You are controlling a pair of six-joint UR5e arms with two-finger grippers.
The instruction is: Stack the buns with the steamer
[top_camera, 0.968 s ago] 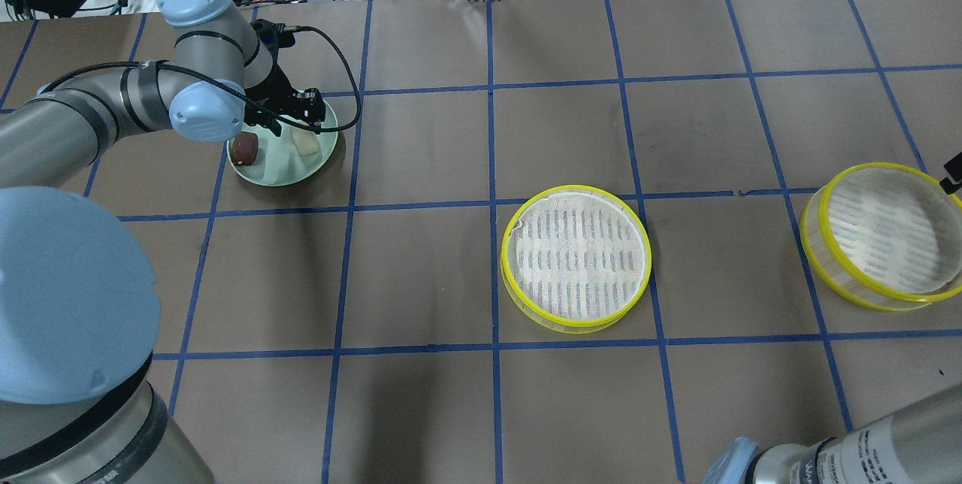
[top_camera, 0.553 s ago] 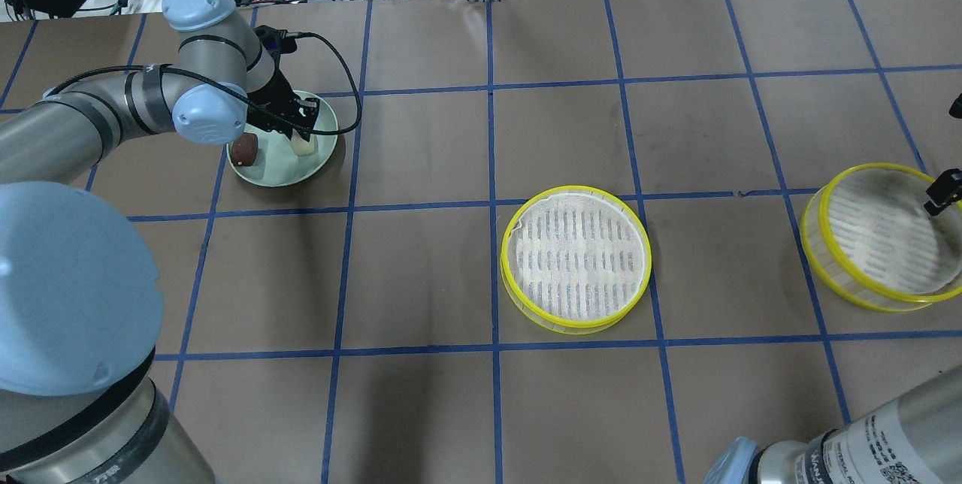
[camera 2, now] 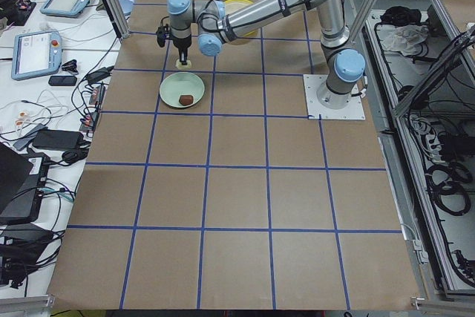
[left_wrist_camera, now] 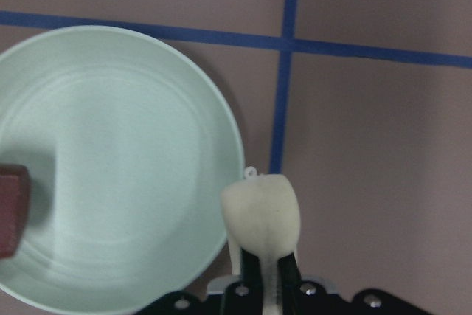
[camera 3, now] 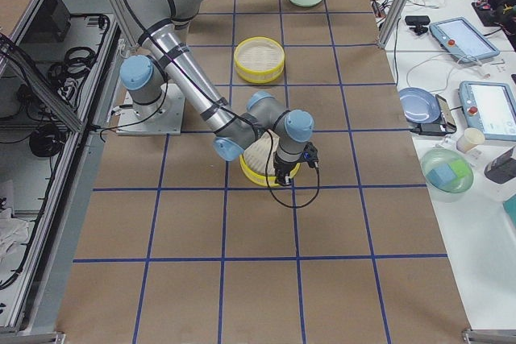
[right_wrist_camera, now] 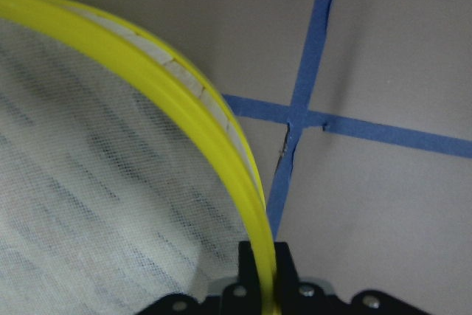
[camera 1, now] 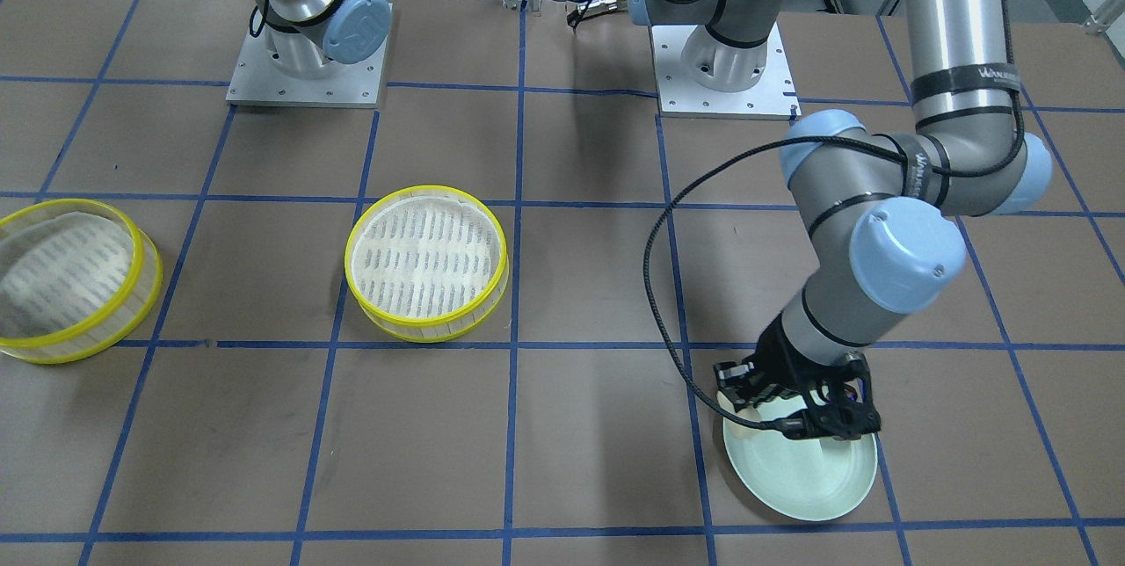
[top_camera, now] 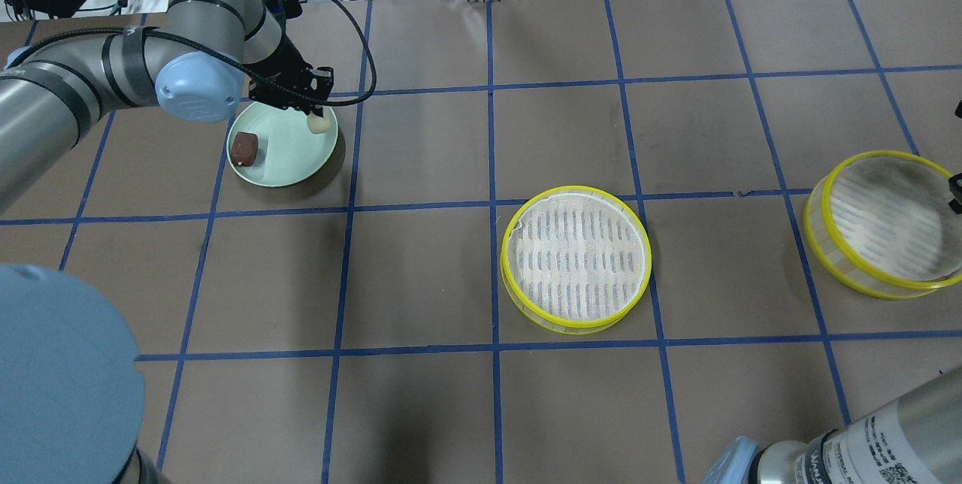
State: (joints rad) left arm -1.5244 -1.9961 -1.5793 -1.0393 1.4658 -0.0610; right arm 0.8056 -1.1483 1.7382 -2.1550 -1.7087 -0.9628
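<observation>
The left tool (left_wrist_camera: 269, 279) clasped the cream bun (left_wrist_camera: 262, 212) over the plate (top_camera: 282, 157) at upper left, and the right tool (right_wrist_camera: 265, 279) pinched the right tier (top_camera: 879, 221); carrying the bun to the middle tier (top_camera: 576, 256) seemed next.

— What covers the worktop (top_camera: 421, 273)?
— A brown sheet, divided into squares by blue tape lines (top_camera: 492, 131).
— And beside it?
— A white side table (camera 2: 70, 57) with cables (camera 2: 96, 76), two tablets (camera 2: 33, 53) and a blue plate (camera 3: 418, 105).
</observation>
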